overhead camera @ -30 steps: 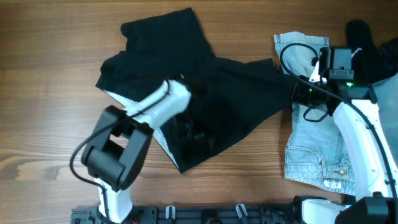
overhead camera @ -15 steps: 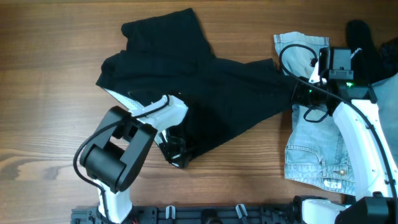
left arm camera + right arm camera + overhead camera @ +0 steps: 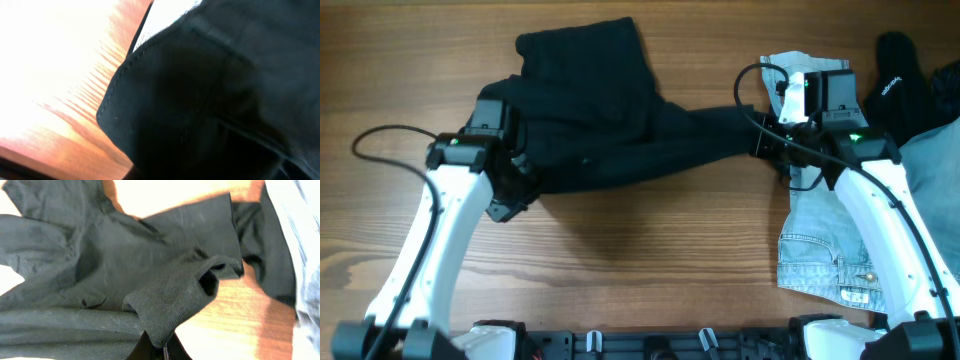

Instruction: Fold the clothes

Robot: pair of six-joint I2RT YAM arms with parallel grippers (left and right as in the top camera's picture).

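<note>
A black garment [image 3: 600, 130] lies across the wooden table [image 3: 650, 260], pulled into a band between my two grippers. My left gripper [image 3: 510, 188] is shut on its left edge. In the left wrist view the black cloth [image 3: 210, 100] fills most of the frame and hides the fingers. My right gripper [image 3: 766, 140] is shut on the garment's right end. In the right wrist view a fold of the black cloth [image 3: 100, 265] runs down into the closed right gripper [image 3: 165, 350]. Light denim shorts [image 3: 818, 240] lie flat under the right arm.
A second black item [image 3: 902, 80] lies at the far right corner, with a pale grey-blue cloth [image 3: 942, 165] beside it at the right edge. The denim [image 3: 305, 240] shows at the right of the right wrist view. A black rail runs along the front edge [image 3: 650, 345].
My left gripper shut on the black garment and swung from its middle out to the left, dragging the cloth with it. The right gripper shifted slightly left, still holding. The garment now stretches between them.
</note>
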